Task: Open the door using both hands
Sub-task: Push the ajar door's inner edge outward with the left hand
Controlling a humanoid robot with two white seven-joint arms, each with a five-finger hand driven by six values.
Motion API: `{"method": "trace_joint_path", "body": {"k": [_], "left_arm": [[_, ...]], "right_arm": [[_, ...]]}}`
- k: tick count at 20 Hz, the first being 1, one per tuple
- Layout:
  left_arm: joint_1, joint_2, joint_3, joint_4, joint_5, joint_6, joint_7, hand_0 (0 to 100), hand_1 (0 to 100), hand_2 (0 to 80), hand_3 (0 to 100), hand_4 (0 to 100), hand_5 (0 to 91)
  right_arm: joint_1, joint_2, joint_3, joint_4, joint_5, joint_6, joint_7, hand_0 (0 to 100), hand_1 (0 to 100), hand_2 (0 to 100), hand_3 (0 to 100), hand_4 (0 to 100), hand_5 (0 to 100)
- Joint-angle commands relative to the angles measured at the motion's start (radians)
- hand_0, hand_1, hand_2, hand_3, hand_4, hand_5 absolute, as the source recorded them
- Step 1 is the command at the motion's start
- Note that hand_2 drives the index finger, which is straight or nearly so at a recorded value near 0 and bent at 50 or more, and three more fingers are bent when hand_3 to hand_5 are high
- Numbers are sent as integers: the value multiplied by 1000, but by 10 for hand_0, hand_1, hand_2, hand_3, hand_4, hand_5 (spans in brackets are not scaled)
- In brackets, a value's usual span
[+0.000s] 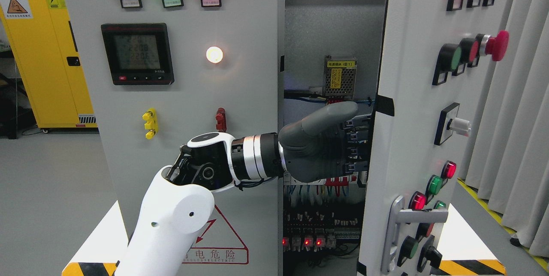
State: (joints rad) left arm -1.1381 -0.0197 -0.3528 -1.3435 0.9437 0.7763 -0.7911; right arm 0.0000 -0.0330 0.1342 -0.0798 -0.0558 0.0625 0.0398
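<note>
nearest the camera, the white forearm rises from the lower left and carries the left hand [319, 145] across into the gap of the electrical cabinet; the right arm does not show at all. the hand is grey, its thumb stretched up and out toward the right door [411, 139], while the fingers disappear behind that door's inner edge, so whether they hook the edge or merely lie against it cannot be told. the right door stands partly swung out at the picture's right, hinged on its far right side, its face thick with buttons, a red mushroom stop and a metal handle [399, 229] low down. it looks like painted sheet steel: stiff, smooth, fairly heavy with all that hardware, likely to swing evenly on its hinges rather than flex. the free inner edge gives the best leverage for pushing it wider, though the paint may be slippery under the hand; the handle is the surer grip for pulling. the left door [188, 96] looks closed, with its meter and lamps lit. behind the hand lie wiring, terminal blocks [356, 147] and a power supply [340, 78], delicate things best left untouched.
</note>
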Motion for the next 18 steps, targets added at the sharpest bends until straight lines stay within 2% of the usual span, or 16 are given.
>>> {"method": "trace_joint_path", "body": {"k": [1, 6, 9, 17, 18], "left_arm": [[-5, -80, -3, 3, -14, 0, 1, 120, 556, 0, 0, 0, 0], [-5, -95, -3, -5, -23, -3, 4, 120, 556, 0, 0, 0, 0], [-5, -160, 11, -5, -75, -3, 9, 120, 556, 0, 0, 0, 0], [4, -160, -5, -51, -75, 1, 12, 120, 556, 0, 0, 0, 0], [6, -160, -9, -60, -75, 3, 27, 120, 556, 0, 0, 0, 0]], "right_arm": [[20, -4, -2, -1, -1, 0, 2, 0, 500, 40, 0, 0, 0], [20, -4, -2, 0, 1, 0, 2, 0, 500, 40, 0, 0, 0], [20, -4, -4, 0, -1, 0, 2, 0, 500, 40, 0, 0, 0], [20, -1, -5, 0, -1, 0, 2, 0, 500, 40, 0, 0, 0], [20, -1, -5, 0, -1, 0, 2, 0, 500, 40, 0, 0, 0]]}}
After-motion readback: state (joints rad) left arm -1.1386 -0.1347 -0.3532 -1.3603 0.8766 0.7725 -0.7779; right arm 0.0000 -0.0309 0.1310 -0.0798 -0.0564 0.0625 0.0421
